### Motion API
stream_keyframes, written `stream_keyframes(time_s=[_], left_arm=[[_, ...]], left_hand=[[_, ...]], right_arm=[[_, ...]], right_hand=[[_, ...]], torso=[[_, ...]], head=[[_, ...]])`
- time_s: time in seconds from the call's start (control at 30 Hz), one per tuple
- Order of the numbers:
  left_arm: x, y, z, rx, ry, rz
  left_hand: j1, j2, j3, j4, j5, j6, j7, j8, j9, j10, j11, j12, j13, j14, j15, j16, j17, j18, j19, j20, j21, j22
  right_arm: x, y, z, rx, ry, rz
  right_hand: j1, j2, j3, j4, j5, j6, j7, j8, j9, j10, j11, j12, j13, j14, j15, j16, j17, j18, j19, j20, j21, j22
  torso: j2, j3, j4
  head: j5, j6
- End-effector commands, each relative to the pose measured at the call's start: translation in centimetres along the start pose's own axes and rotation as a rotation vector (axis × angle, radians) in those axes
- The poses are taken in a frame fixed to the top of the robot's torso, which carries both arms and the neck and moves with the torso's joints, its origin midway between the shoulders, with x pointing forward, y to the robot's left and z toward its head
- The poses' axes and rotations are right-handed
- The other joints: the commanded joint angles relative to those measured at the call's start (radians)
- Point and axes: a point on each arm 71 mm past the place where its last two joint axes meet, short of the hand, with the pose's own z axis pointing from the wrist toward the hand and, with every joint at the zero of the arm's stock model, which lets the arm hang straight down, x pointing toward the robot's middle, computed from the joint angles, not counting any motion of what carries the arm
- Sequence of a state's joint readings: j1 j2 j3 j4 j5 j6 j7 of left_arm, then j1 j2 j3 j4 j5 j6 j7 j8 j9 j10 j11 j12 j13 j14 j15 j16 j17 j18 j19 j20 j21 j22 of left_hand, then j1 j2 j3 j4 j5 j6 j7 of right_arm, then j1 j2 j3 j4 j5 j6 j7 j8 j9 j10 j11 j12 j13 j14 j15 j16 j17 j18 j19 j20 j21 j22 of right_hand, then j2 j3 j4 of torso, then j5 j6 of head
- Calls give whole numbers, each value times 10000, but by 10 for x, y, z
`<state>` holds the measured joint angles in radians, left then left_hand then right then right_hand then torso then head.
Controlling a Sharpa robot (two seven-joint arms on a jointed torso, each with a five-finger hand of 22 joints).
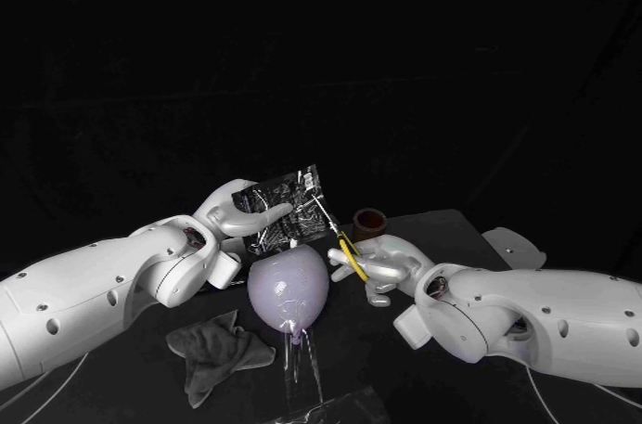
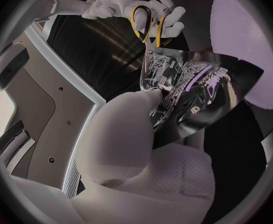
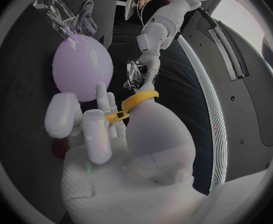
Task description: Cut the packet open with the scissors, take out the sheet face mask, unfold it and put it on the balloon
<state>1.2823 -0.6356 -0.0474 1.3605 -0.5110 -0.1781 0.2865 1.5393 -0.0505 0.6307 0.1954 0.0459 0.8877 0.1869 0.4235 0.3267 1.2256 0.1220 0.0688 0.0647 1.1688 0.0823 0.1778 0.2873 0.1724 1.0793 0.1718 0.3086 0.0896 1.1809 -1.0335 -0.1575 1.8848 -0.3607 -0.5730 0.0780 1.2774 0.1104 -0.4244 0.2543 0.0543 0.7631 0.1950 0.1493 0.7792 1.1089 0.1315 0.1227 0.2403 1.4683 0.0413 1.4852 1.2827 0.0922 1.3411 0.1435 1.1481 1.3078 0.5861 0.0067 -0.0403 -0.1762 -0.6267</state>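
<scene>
Silvery packet (image 1: 284, 194) held upright in the pinch of the left hand (image 1: 238, 216), head view; the right hand (image 1: 385, 264) grips the yellow-handled scissors (image 1: 342, 243), blades reaching the packet's right edge, with the pale purple balloon (image 1: 289, 289) below, between both hands, and a grey cloth (image 1: 214, 345) lying near it. Left wrist view: thumb pressed on the packet, scissor blades meeting its edge. Right wrist view: fingers (image 3: 98, 134) clamped through the yellow handles, balloon just beside the hand.

Grey cloth (image 1: 214, 345) crumpled on black table (image 1: 435, 227); brown cup (image 1: 369, 221) further back.
</scene>
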Motion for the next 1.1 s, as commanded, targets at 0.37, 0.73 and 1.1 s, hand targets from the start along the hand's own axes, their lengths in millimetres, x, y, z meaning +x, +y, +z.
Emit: stream_keyframes(time_s=[0.37, 0.73, 1.1], left_arm=[[4, -5, 1, 520, 117, 743], [7, -7, 1, 580, 234, 771], [5, -6, 0, 534, 78, 543]], left_hand=[[48, 78, 0, -57, 34, 84, 5, 32, 376, 88, 16, -42, 4, 19, -45, -1, 10, 106, 51, -1, 38, -13], [48, 78, 0, -57, 34, 84, 5, 32, 376, 88, 16, -42, 4, 19, -45, -1, 10, 106, 51, -1, 38, -13], [48, 78, 0, -57, 34, 84, 5, 32, 376, 88, 16, -42, 4, 19, -45, -1, 10, 106, 51, -1, 38, -13]], right_arm=[[1, 5, 1, -77, 117, -151], [0, 10, 5, -321, -311, 151], [-1, 10, 7, -208, -409, 204]], right_hand=[[257, 123, 166, -312, 34, 501, -131, 155, -25, 838, -265, 222, 12, 461, -141, 37, 141, 7, 180, -110, 306, 418], [102, 244, 64, -288, -52, 825, -282, 266, -22, 1280, -414, 334, 91, 538, -268, 143, 434, -69, 374, -227, 654, 611], [267, 656, -213, -452, -83, 2211, -1089, 1155, 726, 3252, -1192, 1866, 1660, 614, -957, 236, 689, -198, 712, -841, 1253, 963]], torso=[[-1, -1, 1], [4, -2, 9], [5, 1, 6]], head=[[-27, 5], [-58, 60], [-71, 59]])
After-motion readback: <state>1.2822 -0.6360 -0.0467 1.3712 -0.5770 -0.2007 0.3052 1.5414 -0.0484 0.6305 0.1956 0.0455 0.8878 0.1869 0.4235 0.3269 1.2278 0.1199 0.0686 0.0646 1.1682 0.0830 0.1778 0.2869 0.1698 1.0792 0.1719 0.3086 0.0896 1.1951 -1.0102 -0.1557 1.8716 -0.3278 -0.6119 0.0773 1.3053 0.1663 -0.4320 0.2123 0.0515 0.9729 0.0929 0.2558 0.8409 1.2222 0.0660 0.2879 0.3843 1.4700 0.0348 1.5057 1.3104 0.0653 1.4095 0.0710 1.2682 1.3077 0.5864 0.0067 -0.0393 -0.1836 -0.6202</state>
